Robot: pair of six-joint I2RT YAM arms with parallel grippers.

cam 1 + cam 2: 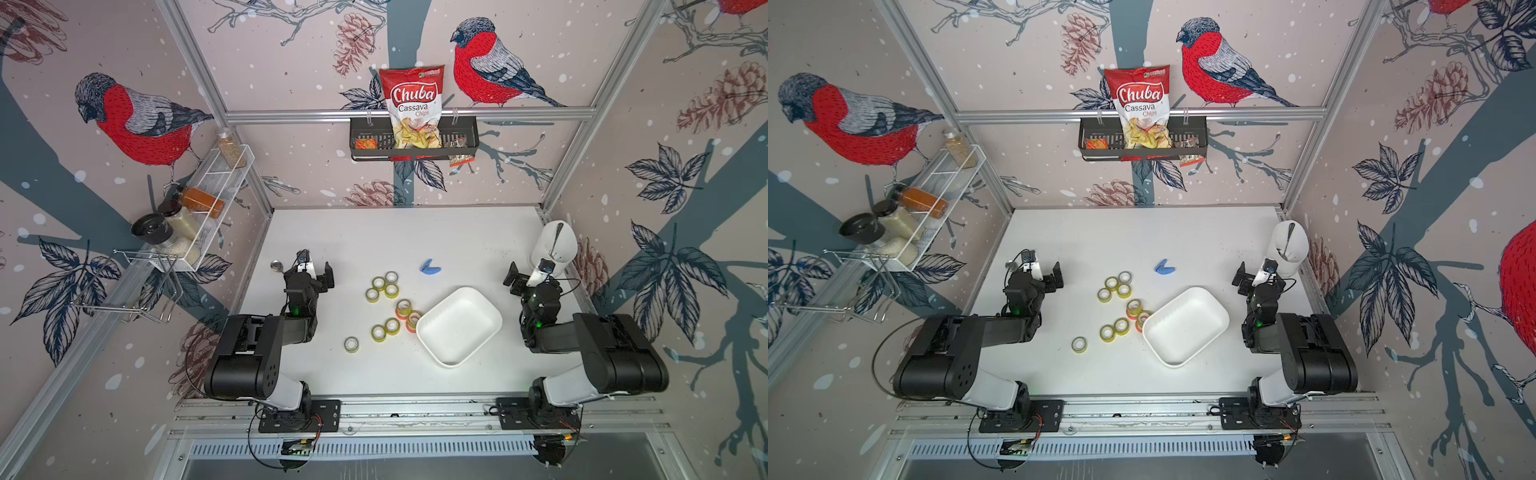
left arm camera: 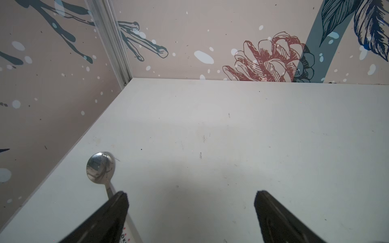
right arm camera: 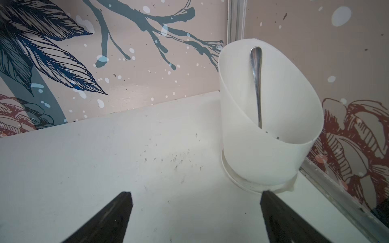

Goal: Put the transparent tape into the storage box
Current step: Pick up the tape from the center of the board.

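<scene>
Step in hand: task start, nothing picked yet. Shallow white plastic rectangular storage box (image 1: 459,328) sits at approx 4 o'clock on the white surface (image 1: 374,241), empty in both top views. Small transparent tape rolls w/ yellow-green cores (image 1: 378,284) lie loose from 8 to 10 o'clock of the box: a cluster of four, a pair, and one lone roll (image 1: 351,344) farthest out. Two orange-cored tape rolls (image 1: 403,308) sit by the box rim; touching or not, can't tell.

Left tool (image 2: 190,192): jaws wide apart, nothing between them, at the 9 o'clock edge. Right tool (image 3: 195,192): same, at 3 o'clock. Both well apart from the rolls.

Next move, in my judgement: one arm swings in over a roll, tool pointing down, jaws spanning the ring. Clustered rolls crowd each other, so the lone roll looks the easier first pick.

View diffs: only the top views show rolls, box and a blue plastic clip (image 1: 430,267). Left wrist view shows a steel spoon (image 2: 101,167) beside the tool; right wrist view shows a tall white cup (image 3: 263,147) w/ a utensil handle inside
</scene>
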